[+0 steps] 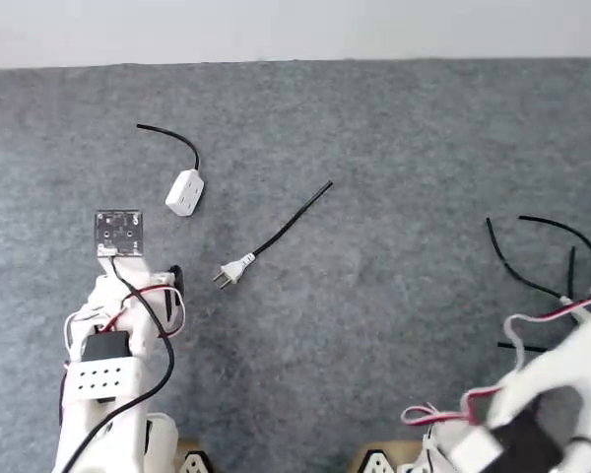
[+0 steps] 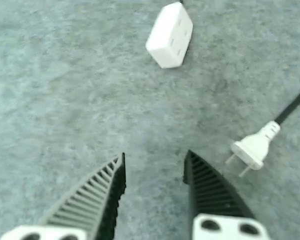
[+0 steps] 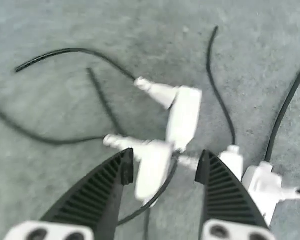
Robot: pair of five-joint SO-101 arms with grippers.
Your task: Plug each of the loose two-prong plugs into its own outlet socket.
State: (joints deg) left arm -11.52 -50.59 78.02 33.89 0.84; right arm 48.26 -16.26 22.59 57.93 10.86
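Centre-left of frame: white two-prong plug w/ black cord [image 1: 234, 272] unplugged, nr white plastic socket block [image 1: 184, 192]; left gripper [image 2: 155, 159] jaws spread, empty.

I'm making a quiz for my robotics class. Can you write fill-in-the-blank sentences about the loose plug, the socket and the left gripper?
1. The left gripper is ___, holding nothing.
2. The plug has ___ prongs.
3. Its cord is coloured ___.
4. The socket is coloured ___.
Missing words: open, two, black, white.
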